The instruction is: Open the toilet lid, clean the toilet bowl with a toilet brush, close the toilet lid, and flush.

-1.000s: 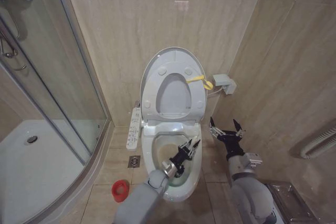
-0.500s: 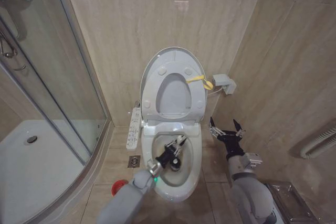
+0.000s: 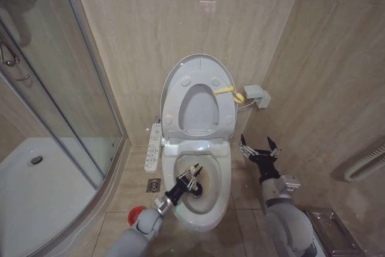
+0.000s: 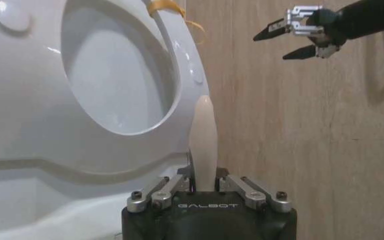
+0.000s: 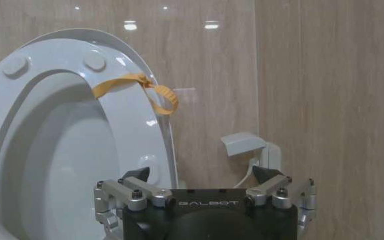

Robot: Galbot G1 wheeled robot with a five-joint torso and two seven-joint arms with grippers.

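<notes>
Since a second ago your left arm has swung from the bowl's right side to its left, carrying the brush along

Toilet lid (image 3: 197, 64): raised upright against the wall with the seat (image 3: 225, 118) folded up in front of it, a yellow strap (image 3: 227, 91) looped on the seat's rim.

Toilet bowl (image 3: 204, 215): open, directly ahead of you on the floor.

Right gripper (image 3: 258, 147): parked in the air just right of the bowl, fingers spread, carrying nothing.

Left gripper (image 3: 191, 173): over the bowl's left inner wall, fingers pressed on the toilet brush (image 4: 203, 132); the white handle stands up between them in the left wrist view.

Red cup holder (image 3: 137, 215): on the floor, left of the bowl.

Risk, by my judgement: your gripper sits close to the left rim, so a wider sweep could knock the fingers on the ceramic and twist the thin handle out of their grip
</notes>
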